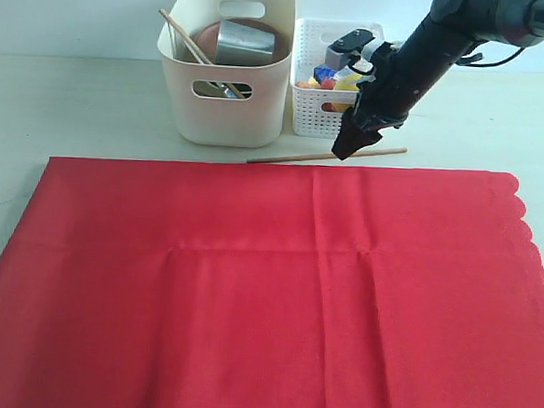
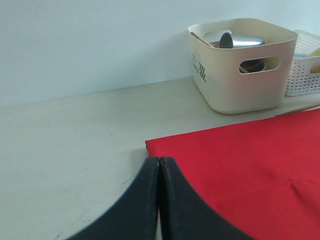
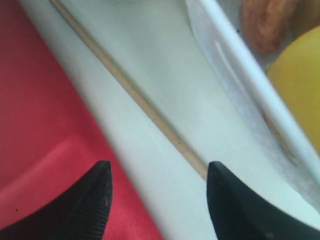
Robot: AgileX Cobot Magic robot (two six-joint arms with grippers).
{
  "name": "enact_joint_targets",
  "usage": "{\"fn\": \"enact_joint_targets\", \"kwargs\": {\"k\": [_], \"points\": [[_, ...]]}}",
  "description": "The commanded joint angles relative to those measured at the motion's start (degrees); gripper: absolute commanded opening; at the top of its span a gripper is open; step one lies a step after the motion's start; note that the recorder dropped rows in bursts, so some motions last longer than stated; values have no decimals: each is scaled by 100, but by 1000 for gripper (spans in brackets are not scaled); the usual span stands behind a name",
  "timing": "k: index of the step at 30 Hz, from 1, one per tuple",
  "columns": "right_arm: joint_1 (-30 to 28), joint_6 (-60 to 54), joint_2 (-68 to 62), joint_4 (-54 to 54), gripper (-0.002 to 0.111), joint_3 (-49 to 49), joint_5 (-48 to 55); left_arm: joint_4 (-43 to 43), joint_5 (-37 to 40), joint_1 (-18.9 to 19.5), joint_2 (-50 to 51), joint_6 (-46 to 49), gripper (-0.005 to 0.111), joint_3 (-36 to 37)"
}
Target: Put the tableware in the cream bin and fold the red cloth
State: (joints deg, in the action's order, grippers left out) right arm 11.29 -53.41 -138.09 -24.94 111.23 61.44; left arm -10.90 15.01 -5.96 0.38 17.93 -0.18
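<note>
While the red cloth [image 1: 275, 288] lies spread flat over the near part of the table [image 1: 73, 106], its scalloped edge on the right of the exterior view and faint creases crossing its middle, the right gripper [image 1: 348, 150] hangs low over a single chopstick [image 1: 294, 157]. This stick rests on the bare table just beyond the cloth's far edge. In the right wrist view the gripper's two dark fingers [image 3: 95, 205] stand well apart, released, holding nothing. The stick runs diagonally toward one fingertip and passes out of sight beside it, and whether that tip touches the wood cannot be told. The cream bin [image 1: 226, 89] stands behind the cloth, close to the left of the white lattice basket [image 1: 308, 109]. Inside the bin a steel cup [image 1: 244, 41] sits against a brown plate [image 1: 209, 36], and another chopstick [image 1: 179, 35] slants up over the rim at the bin's left corner. Something dark shows through the front handle cut-out, too small to name. The basket holds coloured toy food [image 1: 327, 77], and a yellow rounded piece [image 3: 300, 75] fills one corner of the right wrist view. The left gripper [image 2: 159, 200] is clenched, its fingers pressed together with nothing between them, held high and pointing nearly level, with a corner of the cloth well ahead of it, and well apart from the bin.
</note>
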Motion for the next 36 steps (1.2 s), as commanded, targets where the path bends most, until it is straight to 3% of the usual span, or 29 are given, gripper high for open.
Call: {"fn": "enact_joint_targets", "kwargs": {"k": [1,11,15,17,20,22,28,36], "points": [[-1,-6,-189,-46,56,2,-308,0,-12,3,-38,2,2,18],[-94,108,282,-61,55,2,-344,0,-12,3,-38,2,2,18],[-514,192,425,-267,55,2,-417,0,-12,3,-38,2,2,18],[-814,237,346,-728,52,2,-375,0,-12,3,-38,2,2,18],[-1038,149,234,-830,37,2,-16,0,-12,3,-38,2,2,18],[-1038,-121,208,-722,35,2,196,0,-12,3,-38,2,2,18],[-1038,111,-82,-722,35,2,-490,0,-12,3,-38,2,2,18],[-1038,255,-419,-746,35,2,-290,0,-12,3,-38,2,2,18]]}}
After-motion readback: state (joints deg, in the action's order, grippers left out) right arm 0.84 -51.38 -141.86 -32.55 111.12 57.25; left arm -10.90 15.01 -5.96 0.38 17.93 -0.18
